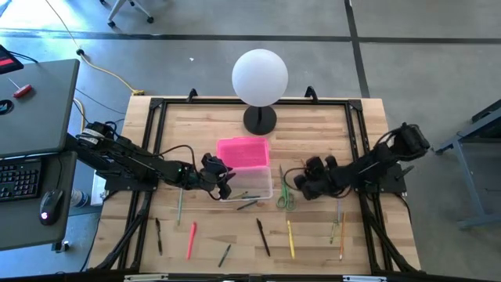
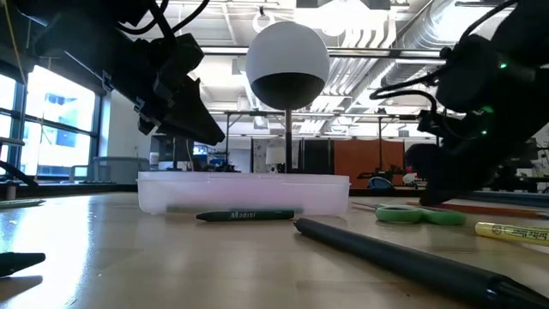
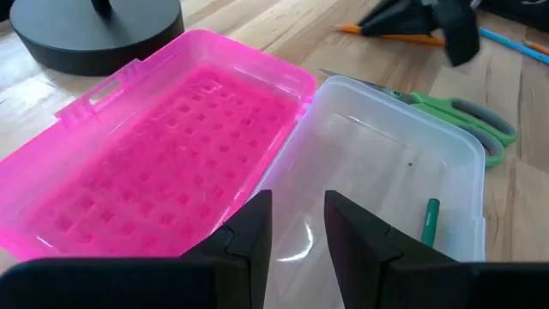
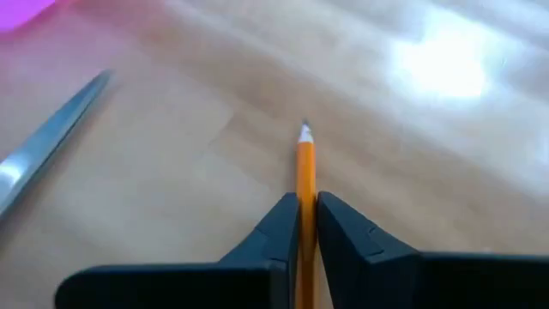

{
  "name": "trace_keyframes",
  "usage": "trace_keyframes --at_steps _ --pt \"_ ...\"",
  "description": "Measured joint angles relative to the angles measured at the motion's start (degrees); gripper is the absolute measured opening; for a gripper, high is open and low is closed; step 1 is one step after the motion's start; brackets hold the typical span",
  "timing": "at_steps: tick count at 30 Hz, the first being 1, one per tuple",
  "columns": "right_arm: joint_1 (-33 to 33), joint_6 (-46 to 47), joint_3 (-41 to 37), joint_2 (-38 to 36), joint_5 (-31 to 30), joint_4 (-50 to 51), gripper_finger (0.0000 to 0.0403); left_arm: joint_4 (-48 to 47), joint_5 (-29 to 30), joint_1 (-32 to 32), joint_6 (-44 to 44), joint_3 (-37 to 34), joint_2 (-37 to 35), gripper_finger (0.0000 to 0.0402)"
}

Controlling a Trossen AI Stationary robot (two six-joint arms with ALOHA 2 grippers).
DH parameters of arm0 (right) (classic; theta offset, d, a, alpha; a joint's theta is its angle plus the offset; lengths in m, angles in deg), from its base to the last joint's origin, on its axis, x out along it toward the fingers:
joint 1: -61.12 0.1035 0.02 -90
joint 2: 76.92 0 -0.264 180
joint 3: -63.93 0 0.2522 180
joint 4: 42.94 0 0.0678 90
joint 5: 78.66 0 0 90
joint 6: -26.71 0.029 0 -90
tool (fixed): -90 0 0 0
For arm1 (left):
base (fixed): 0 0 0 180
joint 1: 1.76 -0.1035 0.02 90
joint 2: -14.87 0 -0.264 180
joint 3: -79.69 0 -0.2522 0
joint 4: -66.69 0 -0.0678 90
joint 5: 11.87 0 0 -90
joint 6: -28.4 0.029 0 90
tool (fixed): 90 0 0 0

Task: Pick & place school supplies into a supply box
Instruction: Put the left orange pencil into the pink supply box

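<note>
The supply box lies open at the table's middle, its pink lid (image 1: 243,151) flat behind the clear base (image 1: 254,186). My left gripper (image 3: 297,225) hovers open above the base's left end (image 2: 146,182). My right gripper (image 1: 300,182), just right of the green-handled scissors (image 1: 286,194), is shut on an orange pencil (image 4: 305,163). A green pen (image 2: 244,215) lies along the base's near wall. Several more pens and pencils lie loose on the near half, among them a red (image 1: 190,239), a black (image 1: 263,237) and a yellow one (image 1: 291,239). My right gripper pinches the orange pencil's shaft (image 4: 305,193) between its two fingers, which slant down from the table's right side. The pencil runs forward out of the gap, its sharpened tip (image 4: 304,132) a little past the fingertips. I cannot tell whether it is off the table.
A white globe lamp (image 1: 260,76) on a black base (image 1: 260,119) stands at the far middle, just behind the pink lid. The scissors' blades (image 4: 51,150) lie close beside my right gripper. A black frame (image 1: 156,106) runs around the tabletop.
</note>
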Motion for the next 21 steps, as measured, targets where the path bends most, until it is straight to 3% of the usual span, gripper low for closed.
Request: trace_keyframes --at_steps 5,12,17,21 --pt "-5.79 -7.05 -5.65 -0.26 3.62 -14.70 0.0027 0.00 0.00 0.00 0.00 0.00 0.00 0.0138" --pt "-7.84 -13.56 -10.87 -0.28 4.57 -26.68 0.0059 0.00 -0.02 0.00 -0.01 0.00 0.00 0.0138" --pt "-7.90 -25.08 -9.65 0.32 4.98 -28.18 0.0072 0.02 0.20 0.00 -0.02 0.01 0.00 0.0138" --pt "-8.76 -22.59 -8.64 3.07 3.74 -28.81 0.0064 0.04 0.28 0.00 -0.02 0.00 0.00 0.0138"
